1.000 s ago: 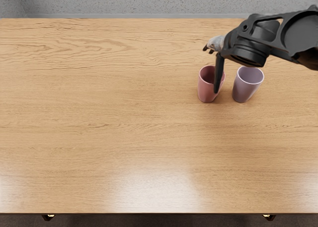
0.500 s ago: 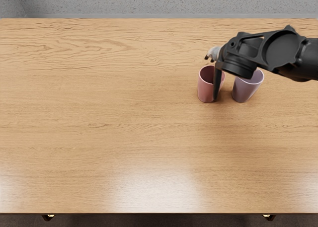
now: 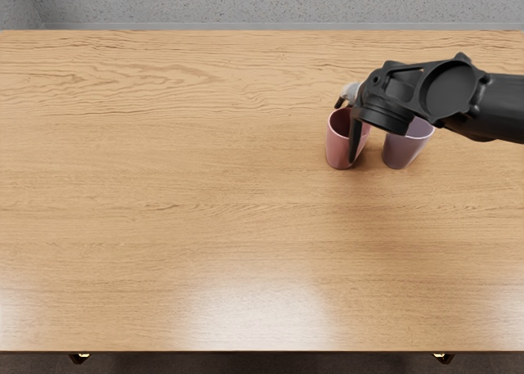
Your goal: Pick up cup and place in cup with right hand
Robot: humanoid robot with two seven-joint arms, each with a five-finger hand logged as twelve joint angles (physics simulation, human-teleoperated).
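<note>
Right hand (image 3: 370, 104) at pink cup (image 3: 336, 149), looks like pre-grasp. Fingers well apart, not curled: one long dark digit (image 3: 354, 138) points down in front of the cup's right side, a couple of short tips (image 3: 340, 101) show by the far rim; nothing held as far as I can see, and contact with the cup wall can't be told from this angle. Pink cup upright on table (image 3: 205, 202), purple cup (image 3: 399, 153) upright just to its right in the picture, small gap between, part of its rim hidden under the wrist. Pink one is probably the cup to pick, purple the one to receive it; no nesting done, so task is early. To do the grasp well: centre the palm on the cup, get digits on opposite sides of the wall, below the rim, then close evenly so it doesn't slide or tip. Squeeze should be modest; tapered smooth sides could slip if the hold is too high. Watch the wrist and the long digit near the purple cup, a sideways nudge could topple it. After that, lift straight up until the base clears the purple rim, then go across, level.
</note>
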